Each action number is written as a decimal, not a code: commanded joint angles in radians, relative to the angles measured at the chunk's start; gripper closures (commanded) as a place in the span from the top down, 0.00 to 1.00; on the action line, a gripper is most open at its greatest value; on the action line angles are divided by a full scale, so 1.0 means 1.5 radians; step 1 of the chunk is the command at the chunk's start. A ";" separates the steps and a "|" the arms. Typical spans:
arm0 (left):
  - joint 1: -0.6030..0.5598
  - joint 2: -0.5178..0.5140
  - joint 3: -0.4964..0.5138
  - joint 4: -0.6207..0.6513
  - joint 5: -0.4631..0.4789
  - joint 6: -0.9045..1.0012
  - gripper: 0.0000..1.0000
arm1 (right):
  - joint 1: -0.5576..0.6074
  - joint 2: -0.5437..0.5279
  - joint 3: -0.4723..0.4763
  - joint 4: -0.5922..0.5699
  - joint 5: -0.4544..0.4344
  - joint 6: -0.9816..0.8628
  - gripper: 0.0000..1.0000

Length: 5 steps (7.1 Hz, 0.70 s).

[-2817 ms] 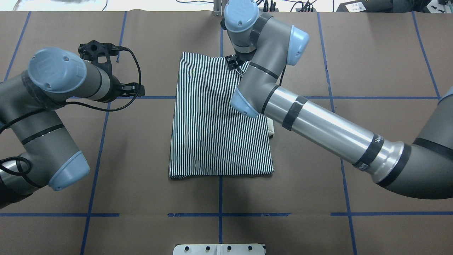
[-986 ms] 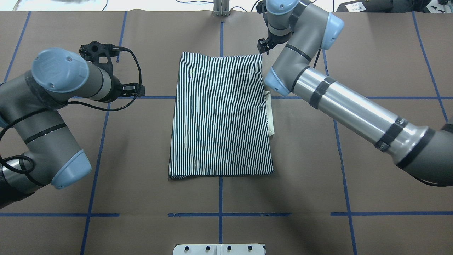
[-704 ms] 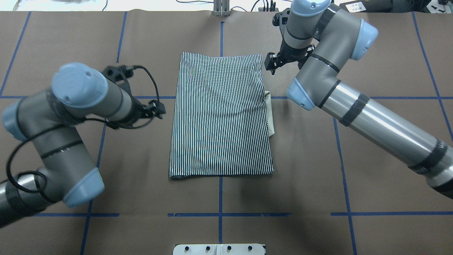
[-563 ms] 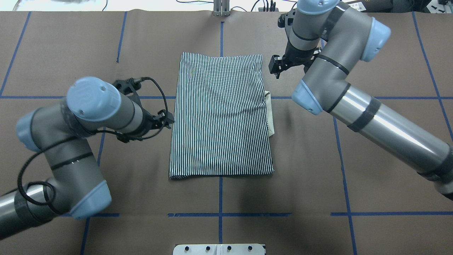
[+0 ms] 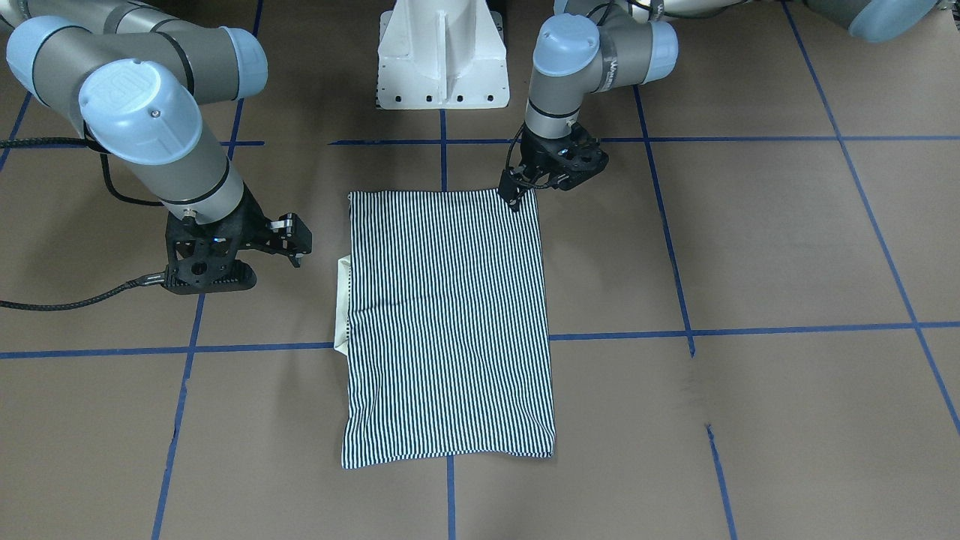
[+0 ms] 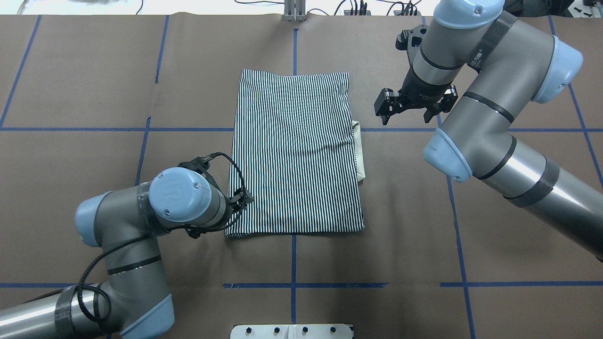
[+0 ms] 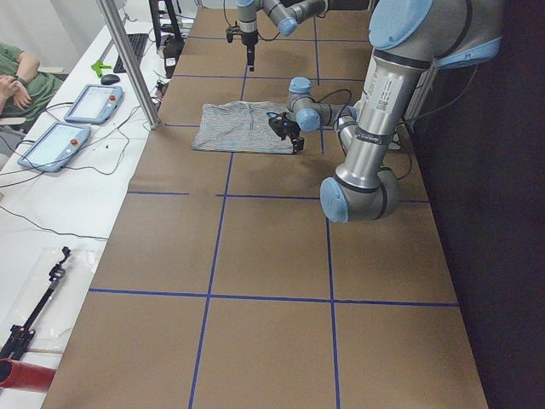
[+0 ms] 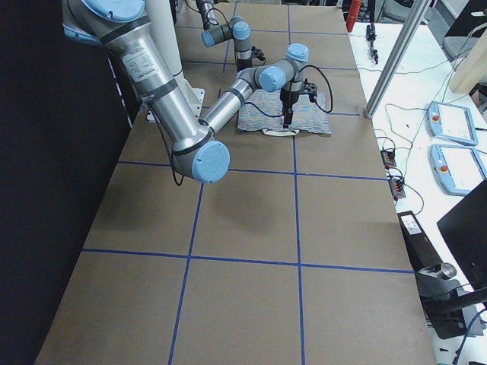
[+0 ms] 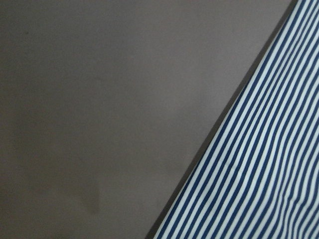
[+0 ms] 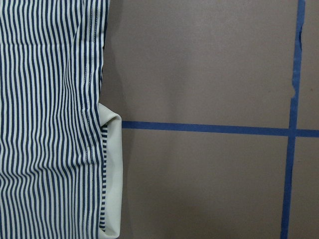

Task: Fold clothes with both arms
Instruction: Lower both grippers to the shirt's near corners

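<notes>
Moved down along the shirt's left edge, the left tool (image 5: 515, 199) touches its near corner. Folded into a flat rectangle mid-worktop (image 6: 70, 70), the striped shirt (image 6: 294, 155) shows a white collar (image 6: 359, 150) peeking out on its right. The right tool (image 6: 385, 115) hovers apart. Both tools are spread open.

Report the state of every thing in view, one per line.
polo shirt: folded into a rectangle, flat on the table.
white collar: sticking out from the shirt's right edge.
left end effector: low at the shirt's near-left corner; open.
right end effector: open, empty, off the shirt.
</notes>
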 commanded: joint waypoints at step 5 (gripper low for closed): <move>0.013 -0.014 0.018 0.003 0.015 -0.016 0.05 | -0.003 -0.001 0.002 -0.001 0.001 0.010 1.00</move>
